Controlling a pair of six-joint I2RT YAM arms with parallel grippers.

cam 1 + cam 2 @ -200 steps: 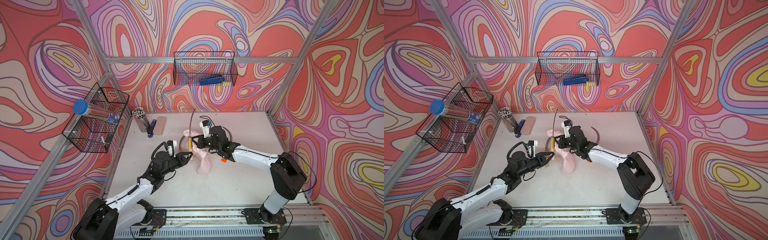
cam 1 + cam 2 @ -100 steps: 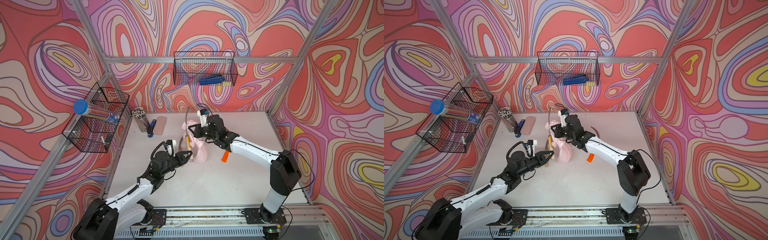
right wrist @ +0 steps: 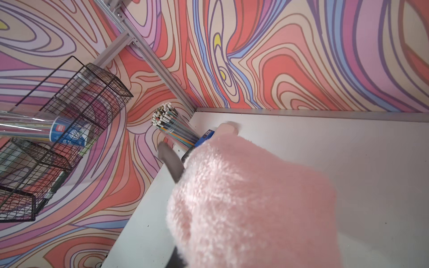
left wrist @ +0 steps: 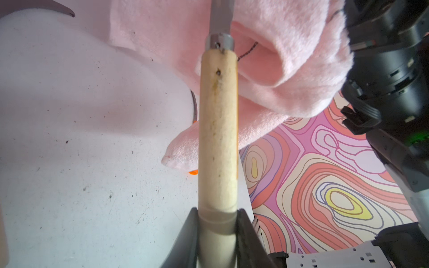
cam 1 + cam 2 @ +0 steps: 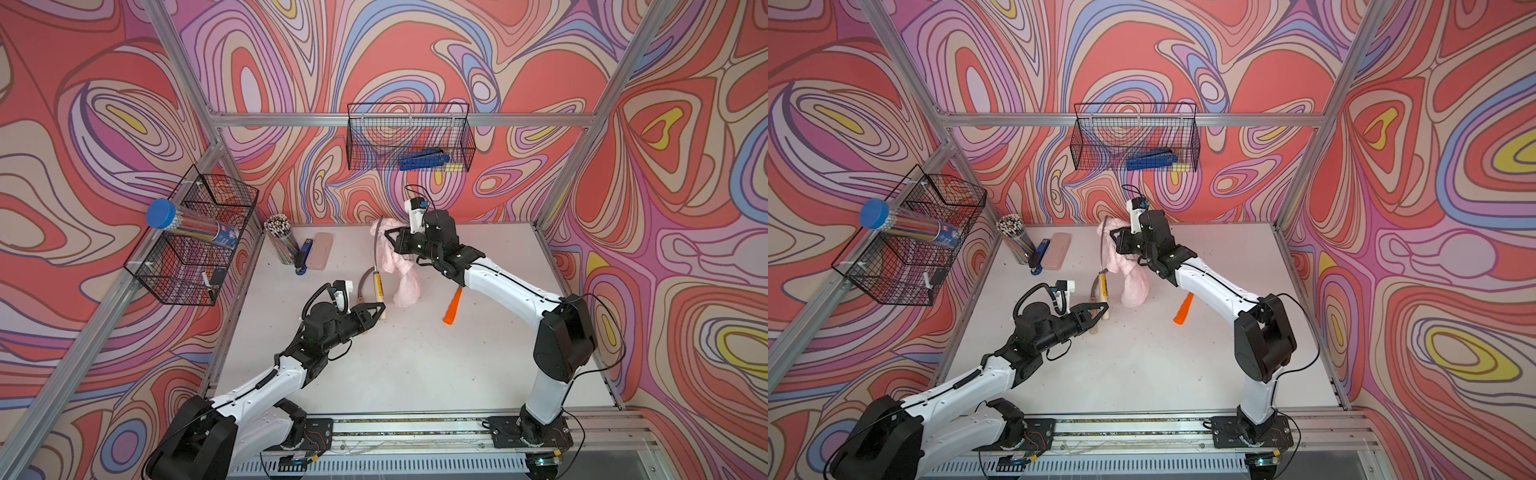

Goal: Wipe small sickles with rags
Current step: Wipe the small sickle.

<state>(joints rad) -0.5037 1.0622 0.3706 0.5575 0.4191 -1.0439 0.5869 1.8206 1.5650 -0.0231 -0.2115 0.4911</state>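
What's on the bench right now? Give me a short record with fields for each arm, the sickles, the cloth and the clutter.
Left pincer: shut on the wooden handle of a sickle, blade pointing toward the back wall.
Right pincer: shut on the pink rag, pressed against that blade near its tip.
Other sickles: wooden-handled one and orange-handled one lie on the table.
Clutter: pencil cup, blue stapler, pink case at the back left corner.
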